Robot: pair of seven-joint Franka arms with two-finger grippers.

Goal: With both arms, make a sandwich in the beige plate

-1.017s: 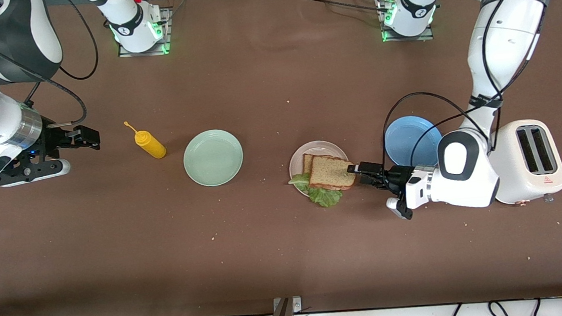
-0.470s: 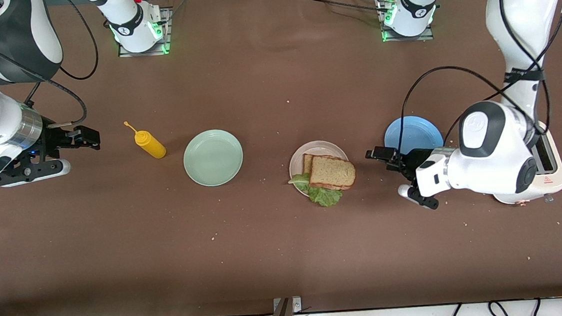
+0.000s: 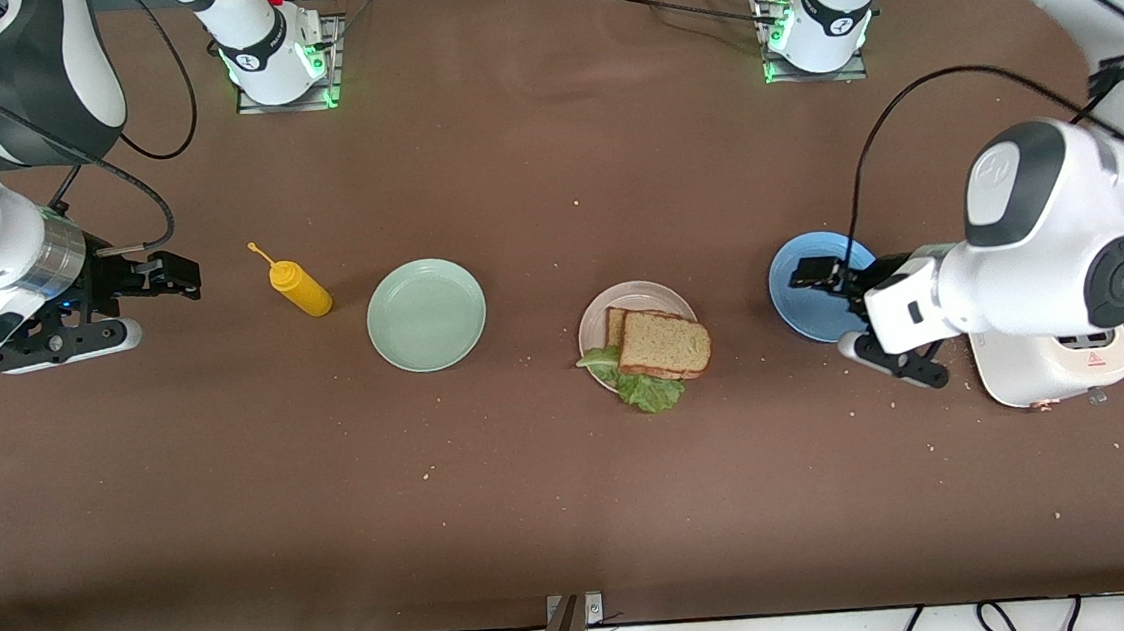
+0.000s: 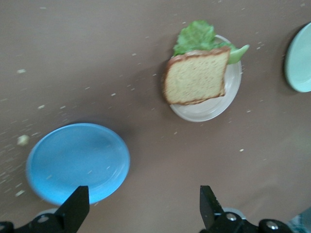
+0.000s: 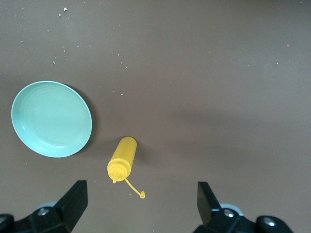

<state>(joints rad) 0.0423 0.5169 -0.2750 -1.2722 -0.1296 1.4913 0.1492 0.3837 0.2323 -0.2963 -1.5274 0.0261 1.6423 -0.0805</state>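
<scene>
The sandwich (image 3: pixel 663 345) lies on the beige plate (image 3: pixel 643 294). Its top slice of brown bread (image 4: pixel 196 76) sits skewed, and green lettuce (image 3: pixel 644 390) pokes out over the plate's rim. A corner of the lower slice shows beside the top one. My left gripper (image 3: pixel 810 274) hangs open and empty over the blue plate (image 3: pixel 808 314), apart from the sandwich. In the left wrist view, that gripper (image 4: pixel 141 213) frames bare table next to the blue plate (image 4: pixel 77 162). My right gripper (image 3: pixel 184 276) waits open and empty over the table's right-arm end.
A mint green plate (image 3: pixel 427 314) and a yellow squeeze bottle (image 3: pixel 301 288) lie between the sandwich and the right gripper. A white toaster (image 3: pixel 1053 369) stands under the left arm's wrist. Crumbs dot the brown table.
My left gripper has drawn back from the sandwich's edge and risen, ending over the blue plate. The sandwich stays put. The right arm has not moved.
</scene>
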